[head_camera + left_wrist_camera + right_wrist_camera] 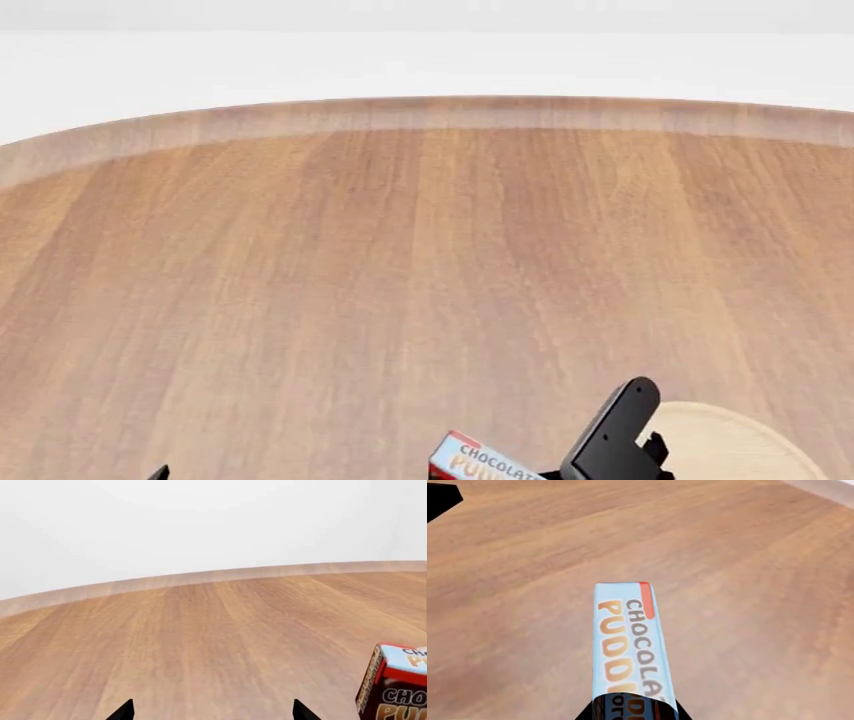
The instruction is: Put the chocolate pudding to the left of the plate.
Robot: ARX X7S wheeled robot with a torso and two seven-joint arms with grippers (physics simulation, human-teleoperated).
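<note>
The chocolate pudding (pixel 627 640), a light-blue-topped carton with a red corner and orange lettering, sticks out from between the dark fingers of my right gripper (pixel 635 712), which is shut on it. In the head view the chocolate pudding (pixel 481 462) shows at the near edge, just left of my black right arm (pixel 614 430). The light-tan plate (pixel 727 440) lies to the right of that arm. My left gripper (pixel 213 711) is open with only bare table between its fingertips. The chocolate pudding (pixel 397 685) stands off to one side of it, apart.
The round wooden table (pixel 400 250) stretches ahead to its far rim (pixel 427 112), with white wall behind. A black tip (pixel 440 500) shows at the corner of the right wrist view, and a small black tip (pixel 160 472) sits at the head view's near left.
</note>
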